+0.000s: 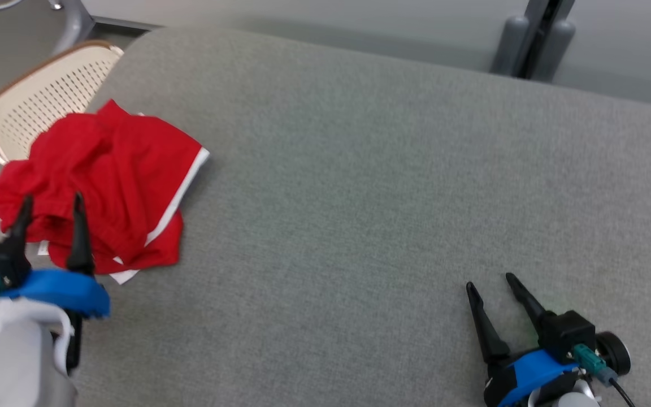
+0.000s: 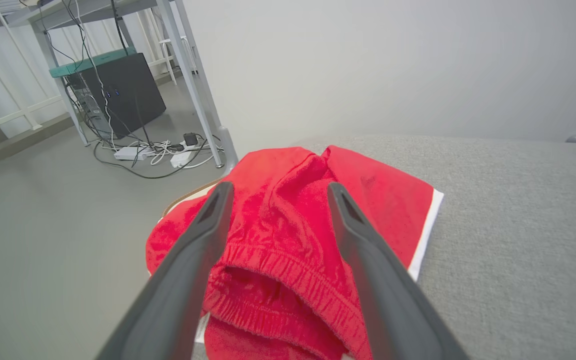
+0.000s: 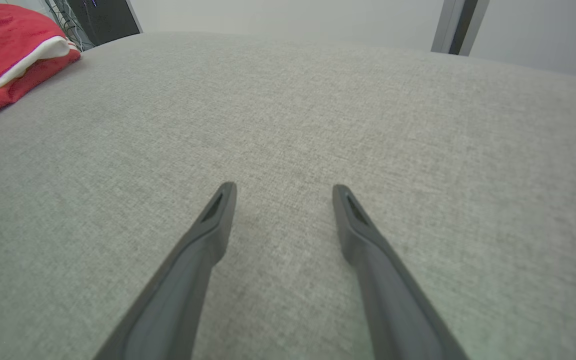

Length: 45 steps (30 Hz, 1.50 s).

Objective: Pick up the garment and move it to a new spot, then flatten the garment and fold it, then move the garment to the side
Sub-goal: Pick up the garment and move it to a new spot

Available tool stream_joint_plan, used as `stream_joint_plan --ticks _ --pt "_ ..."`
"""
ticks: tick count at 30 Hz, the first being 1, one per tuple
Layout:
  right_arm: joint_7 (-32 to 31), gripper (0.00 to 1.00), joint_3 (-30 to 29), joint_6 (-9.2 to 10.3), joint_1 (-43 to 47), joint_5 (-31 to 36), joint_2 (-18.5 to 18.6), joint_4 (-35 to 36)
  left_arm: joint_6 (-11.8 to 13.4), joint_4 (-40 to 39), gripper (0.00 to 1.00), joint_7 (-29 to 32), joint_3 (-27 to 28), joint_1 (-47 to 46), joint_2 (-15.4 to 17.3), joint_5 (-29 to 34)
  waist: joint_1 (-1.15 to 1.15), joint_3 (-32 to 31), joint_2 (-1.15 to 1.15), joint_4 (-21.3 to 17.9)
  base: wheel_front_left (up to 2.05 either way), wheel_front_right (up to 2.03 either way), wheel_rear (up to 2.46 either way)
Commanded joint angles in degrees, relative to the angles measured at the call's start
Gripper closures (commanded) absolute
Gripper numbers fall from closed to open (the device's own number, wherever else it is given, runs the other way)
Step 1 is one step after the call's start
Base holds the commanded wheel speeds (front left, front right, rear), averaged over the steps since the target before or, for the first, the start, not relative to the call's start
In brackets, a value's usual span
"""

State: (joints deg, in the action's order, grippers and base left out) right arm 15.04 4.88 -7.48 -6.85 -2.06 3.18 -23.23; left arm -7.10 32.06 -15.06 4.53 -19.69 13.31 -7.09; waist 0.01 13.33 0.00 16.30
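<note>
The garment (image 1: 105,181) is a crumpled pair of red shorts with white trim, lying at the left edge of the grey padded table (image 1: 370,186). My left gripper (image 1: 51,199) stands open just over its near side, fingers spread and nothing between them. In the left wrist view the elastic waistband of the garment (image 2: 288,250) lies between and beyond the two fingers. My right gripper (image 1: 489,281) is open at the lower right, far from the garment, over bare cloth. In the right wrist view the garment (image 3: 8,55) shows at the top left corner and the right gripper (image 3: 280,192) hovers over the table.
A cream perforated basket (image 1: 43,96) stands just beyond the table's left edge, behind the garment. A grey post (image 1: 534,39) rises past the far edge. A desk frame with a dark box (image 2: 123,90) and cables stands on the floor to the left.
</note>
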Motion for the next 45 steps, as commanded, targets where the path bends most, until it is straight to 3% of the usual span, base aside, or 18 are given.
stream_joint_plan --ticks 1,9,15,16,17,18,24,34,45 --pt "0.22 0.0 0.01 -0.02 -1.26 0.45 0.57 0.32 -0.31 0.98 0.0 -0.18 -0.47 -2.83 0.93 -0.64 -0.01 1.55 0.0 0.04 0.0 0.0 0.0" --pt "0.05 0.0 0.93 -0.01 -4.74 0.86 1.68 -0.29 -0.35 13.32 0.0 0.83 -3.93 -15.43 6.75 -2.5 -0.01 8.0 0.0 -2.71 0.0 0.0 0.0" --pt "-0.31 0.0 0.8 0.04 -6.47 0.62 2.3 -1.07 1.2 23.84 0.0 2.74 -4.19 -21.5 8.6 -2.5 -0.01 11.06 0.0 -4.48 0.0 0.0 0.0" --pt "-0.32 0.0 0.62 0.04 -6.54 0.49 2.32 -1.18 1.41 25.05 0.06 2.53 -4.48 -22.27 8.6 -2.3 -0.01 11.24 0.0 -4.62 0.0 0.0 0.0" --pt "-0.33 0.0 0.51 0.05 -6.56 0.5 2.27 -1.2 1.68 26.15 0.75 2.27 -4.51 -22.92 8.64 -2.23 -0.01 11.34 0.0 -4.73 0.0 0.0 0.0" --pt "-0.33 0.0 0.34 0.05 -6.51 0.5 2.23 -1.23 1.79 26.99 1.0 1.91 -4.49 -23.32 8.59 -2.33 -0.01 11.39 0.0 -4.81 0.0 0.0 0.0" --pt "-0.28 0.0 0.45 0.05 -5.91 -0.34 1.52 -1.62 1.13 25.96 1.0 -0.06 -5.65 -25.33 8.45 -1.8 -0.01 8.99 0.0 -5.09 0.0 0.0 0.0" --pt "0.14 0.0 2.15 -0.01 -2.7 -2.84 -0.1 -2.26 -0.23 5.7 1.0 -0.14 -11.7 -24.92 6.23 0.28 -0.01 -1.48 0.0 -6.97 0.0 0.0 0.0" --pt "0.15 0.0 4.27 -0.01 1.08 -5.35 -0.23 -2.38 -0.36 -5.17 1.0 0.33 -21.99 -22.17 1.2 -5.75 -0.01 -7.87 0.0 -19.03 0.0 0.0 0.0"
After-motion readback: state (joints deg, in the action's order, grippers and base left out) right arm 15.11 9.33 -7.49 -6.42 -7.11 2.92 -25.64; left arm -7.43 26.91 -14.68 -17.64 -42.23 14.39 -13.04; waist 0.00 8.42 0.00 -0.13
